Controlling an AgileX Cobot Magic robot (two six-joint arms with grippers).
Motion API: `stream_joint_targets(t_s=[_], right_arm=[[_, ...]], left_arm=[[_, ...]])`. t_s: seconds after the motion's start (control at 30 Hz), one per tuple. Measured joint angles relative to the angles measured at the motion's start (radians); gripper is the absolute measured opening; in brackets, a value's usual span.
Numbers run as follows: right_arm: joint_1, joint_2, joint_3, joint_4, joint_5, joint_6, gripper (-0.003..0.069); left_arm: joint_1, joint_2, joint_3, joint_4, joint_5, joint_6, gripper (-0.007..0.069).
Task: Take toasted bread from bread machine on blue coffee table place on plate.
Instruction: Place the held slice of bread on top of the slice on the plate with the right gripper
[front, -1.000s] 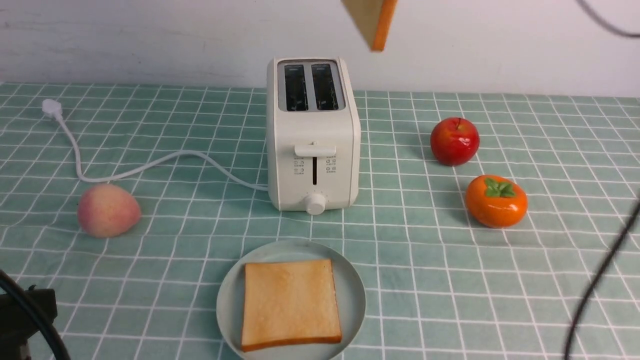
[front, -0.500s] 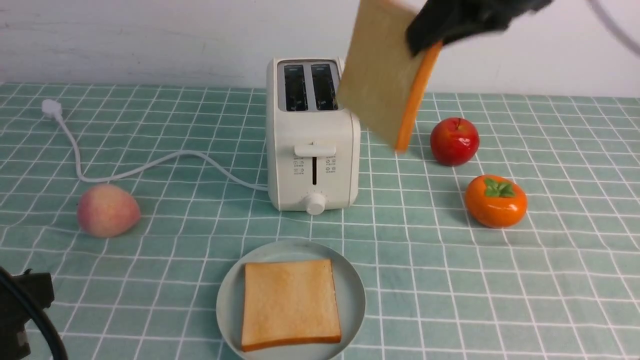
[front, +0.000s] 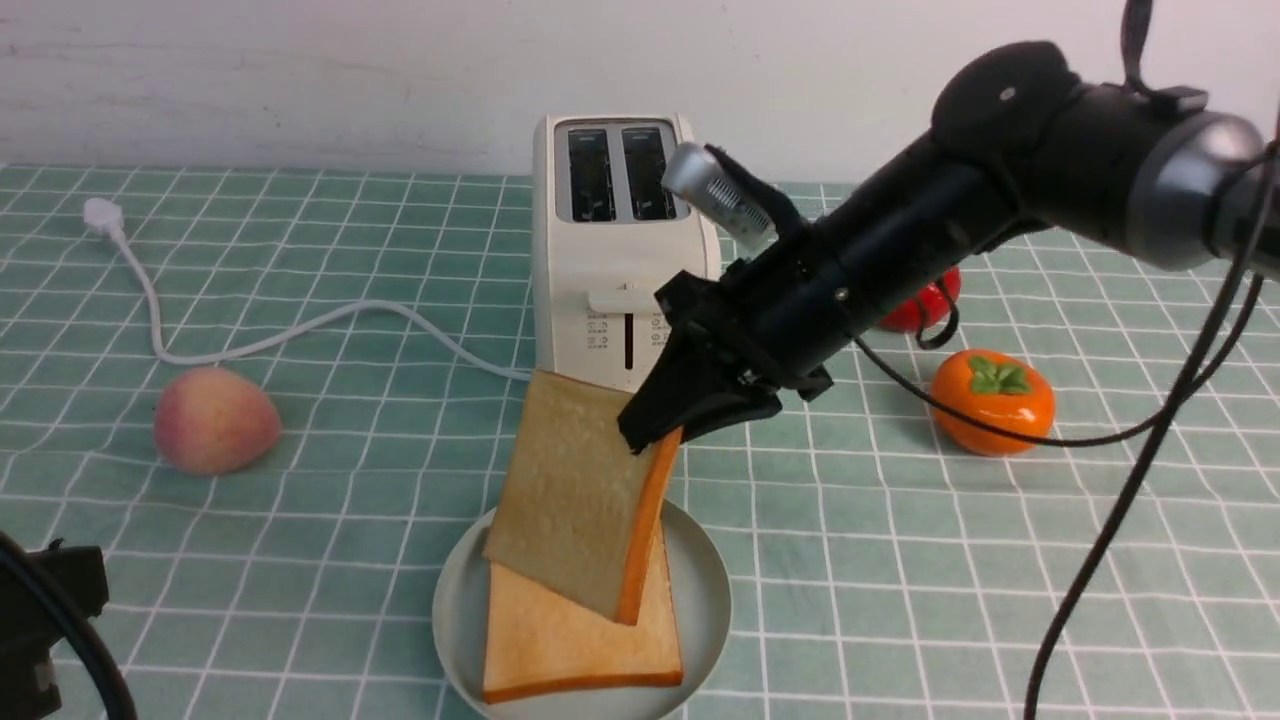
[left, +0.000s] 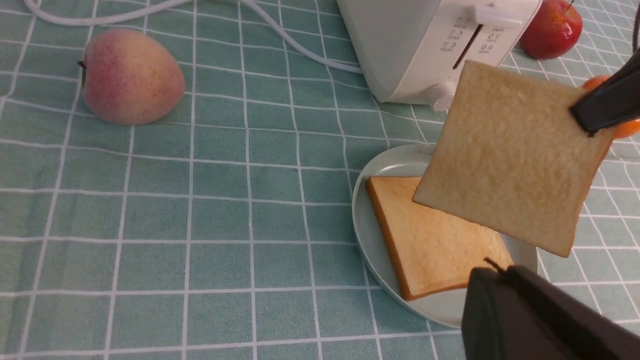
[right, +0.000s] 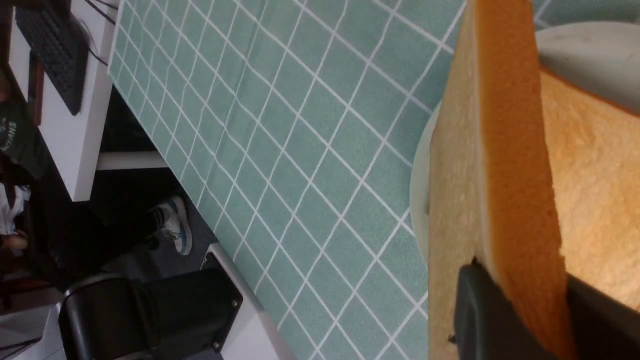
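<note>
Probably light, stiff but crumbly; gripping toast slice by its edge, right gripper clamped gently; left gripper closed, empty.

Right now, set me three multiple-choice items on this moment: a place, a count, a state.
1. Where is the peach?
A) on the plate
B) left of the toaster
C) right of the persimmon

2. How many bread slices show?
A) one
B) two
C) three

3. How is the right gripper?
A) open and unloaded
B) shut on the persimmon
C) closed on a slice

1 B: the peach sits left of the toaster.
2 B: one slice lies on the plate, another is held above it.
3 C: the right gripper pinches the upper slice.
</note>
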Motion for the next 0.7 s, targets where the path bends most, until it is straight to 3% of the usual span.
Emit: stream_joint_targets(t_s=[0.2, 0.37, 0.53, 0.7], right_arm=[[0.023, 0.065, 0.000, -0.001, -0.002, 0.004, 0.0165], [0.026, 0.071, 0.000, -0.051, -0.003, 0.005, 0.0269], [0.026, 0.069, -0.004, -0.171, -0.003, 0.054, 0.0414], [0.015, 0.006, -0.049, -0.353, 0.001, 0.139, 0.0468]], left_arm=[[0.000, 0.000, 0.000, 0.000, 0.027, -0.001, -0.0014], [0.000, 0.000, 0.000, 0.000, 0.034, -0.001, -0.0014], [0.000, 0.000, 0.000, 0.000, 0.038, -0.001, -0.0014], [0.000, 0.000, 0.000, 0.000, 0.048, -0.001, -0.0014]])
